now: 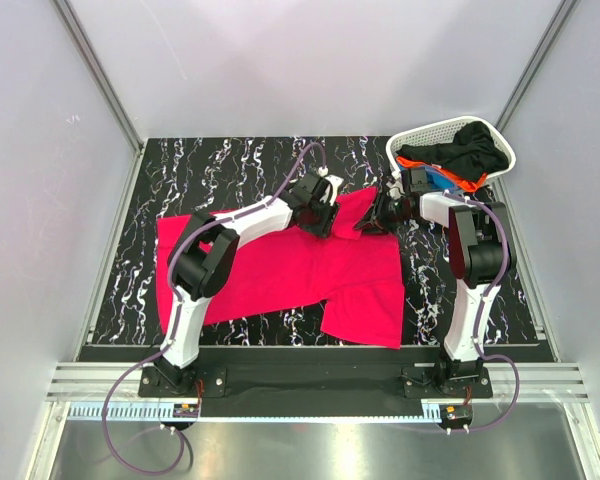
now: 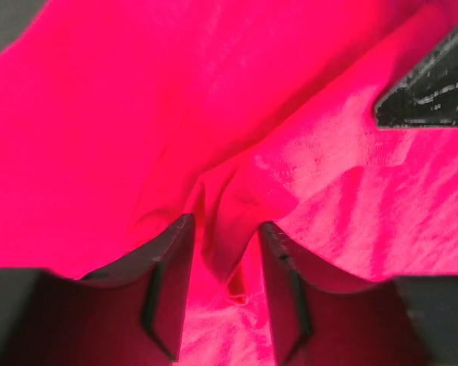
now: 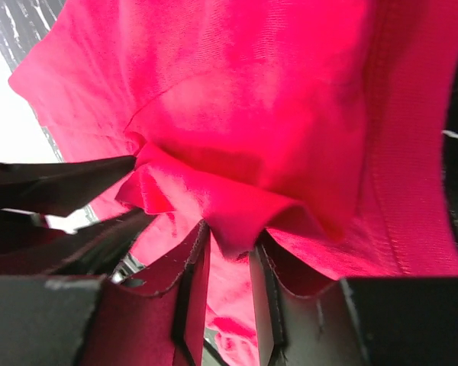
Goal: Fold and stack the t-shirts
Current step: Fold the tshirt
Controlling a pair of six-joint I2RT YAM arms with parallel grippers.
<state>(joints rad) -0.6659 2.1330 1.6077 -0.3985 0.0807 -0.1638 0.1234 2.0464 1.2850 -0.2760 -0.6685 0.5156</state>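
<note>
One red shirt [image 1: 310, 275] lies spread on the table [image 1: 180, 170]. My left gripper [image 2: 225, 225] and right gripper [image 3: 230, 232] are each open around a fold at its far edge. One black shirt [image 1: 475, 150], one orange shirt [image 1: 470, 184] and one blue shirt [image 1: 440, 178] sit in the single basket [image 1: 420, 130].

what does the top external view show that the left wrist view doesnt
Only top external: the basket holding a black shirt, the marbled table, the right claw, and the whole red shirt spread out. Only left wrist: a ridge of cloth between the fingers of the left claw. Both: the red shirt and the left claw.
</note>
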